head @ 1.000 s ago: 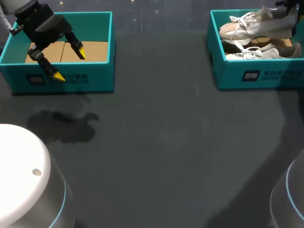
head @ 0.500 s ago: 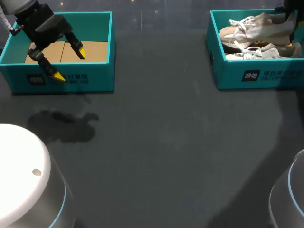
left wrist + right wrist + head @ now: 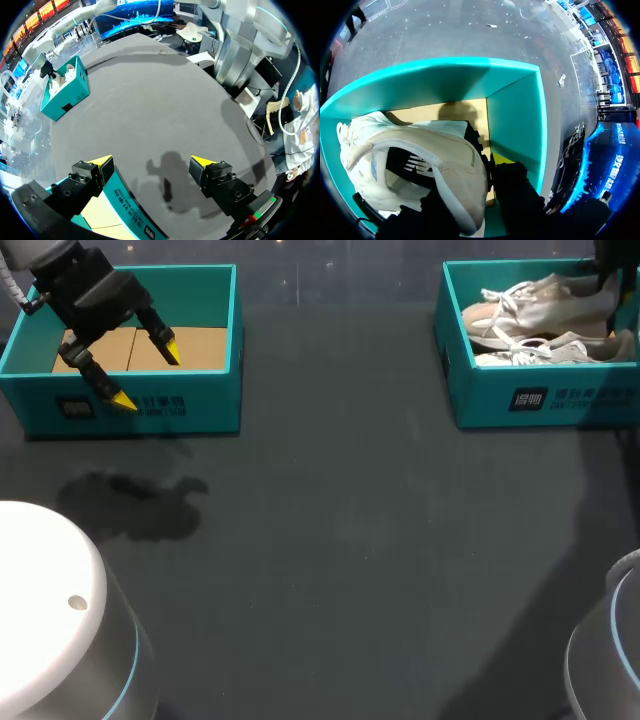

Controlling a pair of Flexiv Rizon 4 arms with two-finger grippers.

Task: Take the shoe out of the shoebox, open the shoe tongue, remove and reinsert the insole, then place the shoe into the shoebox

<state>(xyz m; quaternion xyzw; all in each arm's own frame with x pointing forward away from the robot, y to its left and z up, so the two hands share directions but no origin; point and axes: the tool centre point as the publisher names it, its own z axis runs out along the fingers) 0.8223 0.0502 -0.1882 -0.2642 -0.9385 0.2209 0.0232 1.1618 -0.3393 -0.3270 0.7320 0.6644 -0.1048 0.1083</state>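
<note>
Teal right shoebox (image 3: 540, 400), at the far right of the table (image 3: 350, 540), contains the pale shoe (image 3: 545, 298) alongside a second shoe (image 3: 550, 350). Right gripper (image 3: 482, 172) is clamped on the pale shoe's heel, fingers either side of the collar. Left gripper (image 3: 148, 375) hangs over the front wall of the left shoebox (image 3: 200, 410), fingers spread wide, grasping nothing.
</note>
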